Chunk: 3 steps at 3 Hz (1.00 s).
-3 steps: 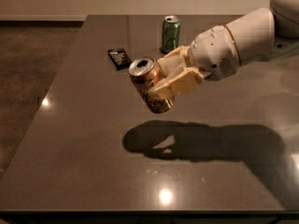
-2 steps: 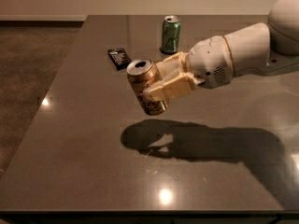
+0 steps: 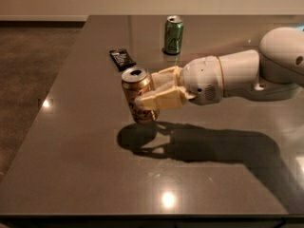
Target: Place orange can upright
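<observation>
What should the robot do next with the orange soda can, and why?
Probably lower it straight down. The gripper grips the orange-bronze aluminium can, almost upright, seemingly just above the dark table, so its base must land before release.

The arm (image 3: 237, 72) reaches in from the right, its end effector (image 3: 148, 90) clamped around the orange can (image 3: 133, 87).

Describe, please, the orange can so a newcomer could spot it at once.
On the dark table, follow the white arm to its gripper, above the table's middle. The jaws are shut on the orange can, held slightly tilted. Unlike the green can standing near the far edge, it is orange-bronze.
</observation>
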{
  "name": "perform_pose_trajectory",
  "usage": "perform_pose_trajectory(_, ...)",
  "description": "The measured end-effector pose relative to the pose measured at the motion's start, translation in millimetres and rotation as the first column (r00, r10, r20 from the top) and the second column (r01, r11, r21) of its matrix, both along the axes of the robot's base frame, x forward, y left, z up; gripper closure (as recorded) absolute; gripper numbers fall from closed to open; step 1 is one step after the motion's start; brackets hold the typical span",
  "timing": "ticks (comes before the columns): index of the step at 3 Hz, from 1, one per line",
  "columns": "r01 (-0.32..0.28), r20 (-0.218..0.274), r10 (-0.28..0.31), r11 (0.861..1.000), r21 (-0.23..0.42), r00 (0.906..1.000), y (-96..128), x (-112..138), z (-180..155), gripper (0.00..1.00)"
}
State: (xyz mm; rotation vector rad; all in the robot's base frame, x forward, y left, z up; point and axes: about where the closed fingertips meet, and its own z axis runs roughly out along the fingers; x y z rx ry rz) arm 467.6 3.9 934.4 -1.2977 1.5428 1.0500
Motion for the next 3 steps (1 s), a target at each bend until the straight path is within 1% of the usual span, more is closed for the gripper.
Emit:
perform_pose_trajectory(1,-0.013,0.004,0.013,0.997,0.070,0.9999,7,2,-10,1.00)
perform_pose_trajectory(2,-0.031,0.020,0.029,0.992,0.125,0.9994,12,6,-18,1.00)
perform_pose_trajectory(3,-0.037,0.034,0.032,0.987,0.153,0.9989,16,11,-25,1.00)
